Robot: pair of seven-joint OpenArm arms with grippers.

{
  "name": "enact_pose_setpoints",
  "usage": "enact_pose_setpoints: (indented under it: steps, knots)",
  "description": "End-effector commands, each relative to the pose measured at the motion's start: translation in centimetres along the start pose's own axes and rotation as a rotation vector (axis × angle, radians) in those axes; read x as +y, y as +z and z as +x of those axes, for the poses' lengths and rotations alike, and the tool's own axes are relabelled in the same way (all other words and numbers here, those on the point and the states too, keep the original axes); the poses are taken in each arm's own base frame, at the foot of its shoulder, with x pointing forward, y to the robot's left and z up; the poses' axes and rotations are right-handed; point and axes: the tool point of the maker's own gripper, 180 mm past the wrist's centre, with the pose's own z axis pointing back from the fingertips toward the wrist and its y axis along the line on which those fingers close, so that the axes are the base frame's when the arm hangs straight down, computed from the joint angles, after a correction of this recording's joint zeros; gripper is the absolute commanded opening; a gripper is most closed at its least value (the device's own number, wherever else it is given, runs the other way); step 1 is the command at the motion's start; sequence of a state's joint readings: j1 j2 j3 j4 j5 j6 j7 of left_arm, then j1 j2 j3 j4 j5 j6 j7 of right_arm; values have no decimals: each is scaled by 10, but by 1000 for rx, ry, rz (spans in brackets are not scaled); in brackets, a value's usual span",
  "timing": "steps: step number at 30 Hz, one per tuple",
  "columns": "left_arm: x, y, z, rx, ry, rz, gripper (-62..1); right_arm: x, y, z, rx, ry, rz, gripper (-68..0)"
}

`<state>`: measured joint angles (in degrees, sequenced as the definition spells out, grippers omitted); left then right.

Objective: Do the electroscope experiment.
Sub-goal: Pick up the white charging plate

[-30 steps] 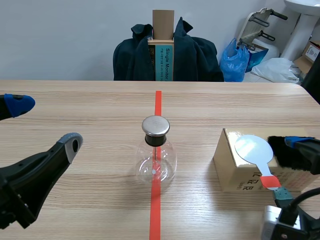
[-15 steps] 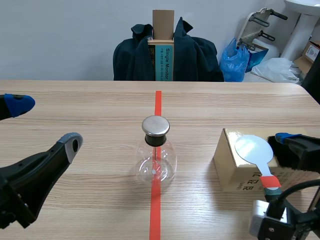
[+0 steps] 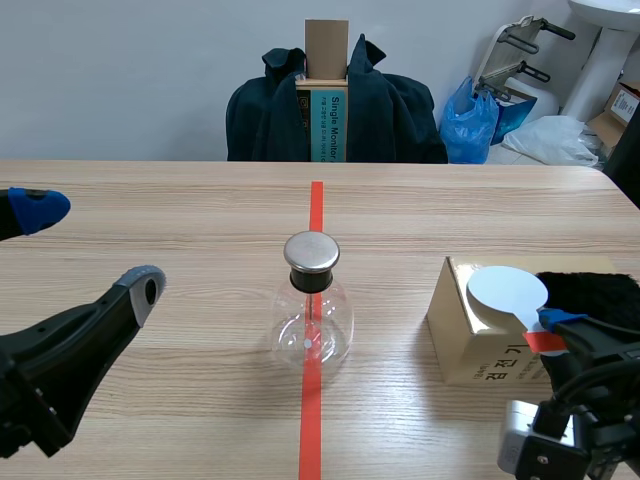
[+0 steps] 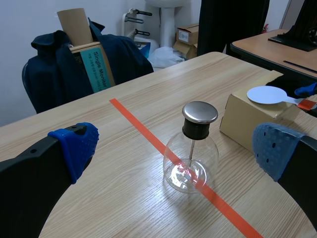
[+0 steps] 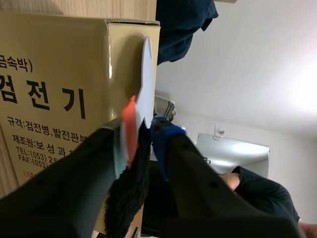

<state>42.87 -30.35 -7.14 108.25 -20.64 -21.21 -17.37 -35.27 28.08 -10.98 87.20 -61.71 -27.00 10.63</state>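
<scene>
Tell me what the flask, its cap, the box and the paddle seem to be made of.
Flask: probably clear glass; the tape shows through and it glints. Cap: metal, by its dull grey sheen. Box: glossy tan cardboard, folded edges, printed. Paddle: thin, smooth white disc, likely plastic.

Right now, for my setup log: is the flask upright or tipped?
Upright: the flask stands on its base, metal cap on top.

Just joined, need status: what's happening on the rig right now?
The right gripper is shut on the orange handle of the white paddle, whose disc sits over the cardboard box beside the black fur. The left gripper hangs open beside the electroscope flask, which stands untouched on the red tape line.
</scene>
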Motion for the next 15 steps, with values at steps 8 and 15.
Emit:
enact_pose_setpoints:
  steps: [8,15]
  knots:
    - [-2,-2,10,-36,2,-7,14,-4,0,-3,4,7,-15,-668]
    - [-2,-2,0,21,-2,-8,14,-4,1,-1,-4,6,-13,-668]
